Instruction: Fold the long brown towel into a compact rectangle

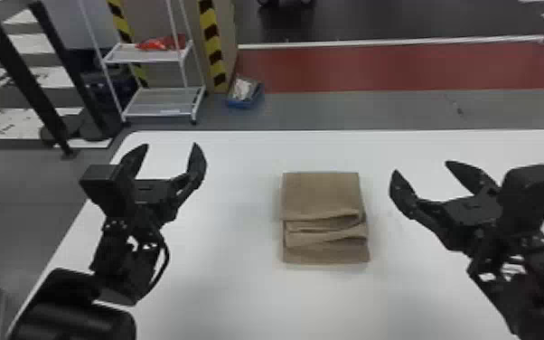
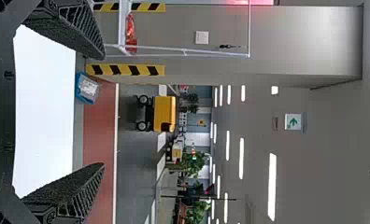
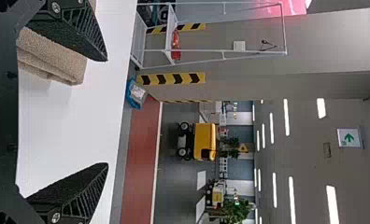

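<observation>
My left claw (image 1: 171, 156) and right claw (image 1: 421, 176) are spread empty either side of the towel (image 1: 321, 199), which is lying folded on the table (image 1: 221, 280); pressing it carelessly, I'd be risking its loose layers slipping askew

The towel (image 1: 321, 194) is plain brown, the table (image 1: 221, 280) white. At eleven o'clock the tape (image 1: 212, 40) has yellow-and-black stripes; at one, the floor band (image 1: 352, 68) is red.
</observation>
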Controlling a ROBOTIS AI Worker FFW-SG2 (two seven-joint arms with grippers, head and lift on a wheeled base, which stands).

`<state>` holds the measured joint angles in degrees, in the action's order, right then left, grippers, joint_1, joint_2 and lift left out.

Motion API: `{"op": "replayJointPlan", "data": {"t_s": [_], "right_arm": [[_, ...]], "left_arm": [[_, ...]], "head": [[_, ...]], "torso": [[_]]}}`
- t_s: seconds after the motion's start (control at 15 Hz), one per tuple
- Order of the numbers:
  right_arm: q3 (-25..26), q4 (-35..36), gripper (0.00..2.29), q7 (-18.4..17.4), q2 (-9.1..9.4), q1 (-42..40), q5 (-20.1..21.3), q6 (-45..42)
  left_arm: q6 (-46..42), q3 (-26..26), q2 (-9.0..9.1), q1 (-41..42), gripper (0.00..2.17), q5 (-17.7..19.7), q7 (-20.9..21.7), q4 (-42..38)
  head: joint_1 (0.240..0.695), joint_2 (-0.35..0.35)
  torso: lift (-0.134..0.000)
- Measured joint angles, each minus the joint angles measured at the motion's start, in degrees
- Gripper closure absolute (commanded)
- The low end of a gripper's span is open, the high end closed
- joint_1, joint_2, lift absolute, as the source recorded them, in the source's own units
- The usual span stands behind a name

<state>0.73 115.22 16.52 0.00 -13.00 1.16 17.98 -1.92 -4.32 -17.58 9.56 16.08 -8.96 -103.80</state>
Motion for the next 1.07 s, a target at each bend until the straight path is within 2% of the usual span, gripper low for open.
{"op": "replayJointPlan", "data": {"t_s": [1.07], "right_arm": [[-0.6, 0.6, 0.09, -0.4, 0.0, 0.1, 0.2, 0.0]], "left_arm": [[0.9, 0.1, 0.05, 0.5, 0.08, 0.2, 0.1, -2.3]], "head": [[0.688, 0.107]], "torso": [[-0.123]]}}
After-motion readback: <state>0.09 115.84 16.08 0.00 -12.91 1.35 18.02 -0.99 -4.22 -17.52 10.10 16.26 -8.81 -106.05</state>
